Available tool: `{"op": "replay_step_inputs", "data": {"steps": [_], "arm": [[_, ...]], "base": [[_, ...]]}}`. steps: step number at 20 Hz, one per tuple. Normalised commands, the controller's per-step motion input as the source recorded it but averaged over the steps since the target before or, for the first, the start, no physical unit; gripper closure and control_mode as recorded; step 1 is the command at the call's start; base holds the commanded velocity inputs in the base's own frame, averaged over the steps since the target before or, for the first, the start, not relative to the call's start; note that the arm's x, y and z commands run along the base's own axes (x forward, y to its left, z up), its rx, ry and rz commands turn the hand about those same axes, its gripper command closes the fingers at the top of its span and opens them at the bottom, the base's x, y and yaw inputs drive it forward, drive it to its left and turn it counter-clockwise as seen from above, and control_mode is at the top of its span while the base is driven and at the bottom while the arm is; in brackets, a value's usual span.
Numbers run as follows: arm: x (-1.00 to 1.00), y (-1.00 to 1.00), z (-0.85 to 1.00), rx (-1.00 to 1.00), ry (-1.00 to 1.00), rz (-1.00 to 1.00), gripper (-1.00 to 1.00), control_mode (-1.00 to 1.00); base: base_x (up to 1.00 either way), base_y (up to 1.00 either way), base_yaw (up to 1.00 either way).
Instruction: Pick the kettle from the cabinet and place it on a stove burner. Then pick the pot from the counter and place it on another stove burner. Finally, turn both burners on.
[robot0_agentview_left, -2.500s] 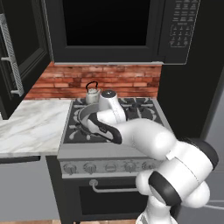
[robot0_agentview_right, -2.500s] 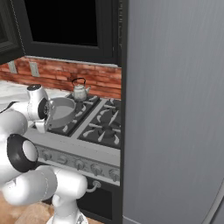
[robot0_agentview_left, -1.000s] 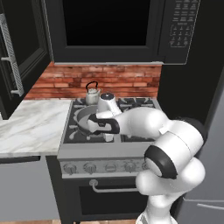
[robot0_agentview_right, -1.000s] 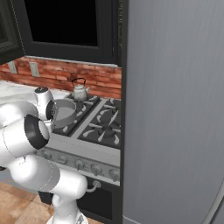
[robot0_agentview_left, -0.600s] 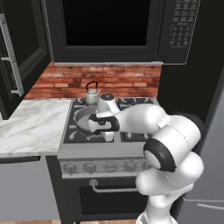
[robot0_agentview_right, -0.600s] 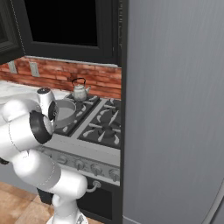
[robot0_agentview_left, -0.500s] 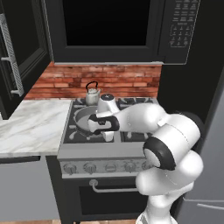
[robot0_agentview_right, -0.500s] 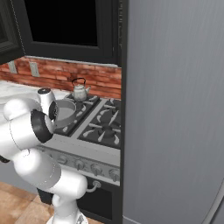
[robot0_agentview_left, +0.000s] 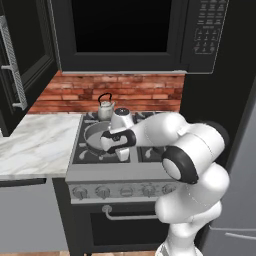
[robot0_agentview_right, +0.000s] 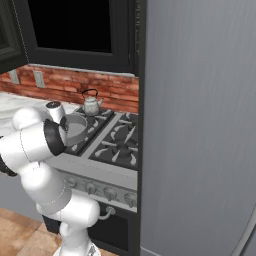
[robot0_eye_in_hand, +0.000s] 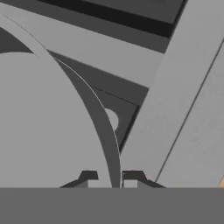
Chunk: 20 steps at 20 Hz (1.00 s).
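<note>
On the steel range (robot0_agentview_left: 100, 175), the pot (robot0_agentview_left: 98, 136) sits over the front left burner, its rim pinched between the gripper (robot0_eye_in_hand: 110, 177) jaws. Behind the pot, the kettle (robot0_agentview_left: 105, 109) stands on the rear left burner. No writing is readable.

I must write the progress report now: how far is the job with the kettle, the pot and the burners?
Done: the kettle stands on a rear stove burner. In hand: the gripper is shut on the rim of the pot, which is over the front left burner; whether it rests on the grate is unclear. Left: release the pot and turn two knobs; no flame shows.
</note>
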Motion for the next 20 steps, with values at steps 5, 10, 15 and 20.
{"op": "replay_step_inputs", "data": {"steps": [5,10,15,20], "arm": [[0.15,0.06,-0.08,0.0,0.0,0.02,1.0,-1.0],[0.14,0.07,-0.1,0.0,0.0,0.02,1.0,-1.0],[0.16,0.08,-0.08,0.0,0.0,0.01,1.0,-1.0],[0.17,0.08,-0.07,0.0,0.0,0.0,1.0,-1.0]], "base": [[0.0,0.0,0.0],[0.0,0.0,0.0],[0.0,0.0,0.0],[0.0,0.0,0.0]]}}
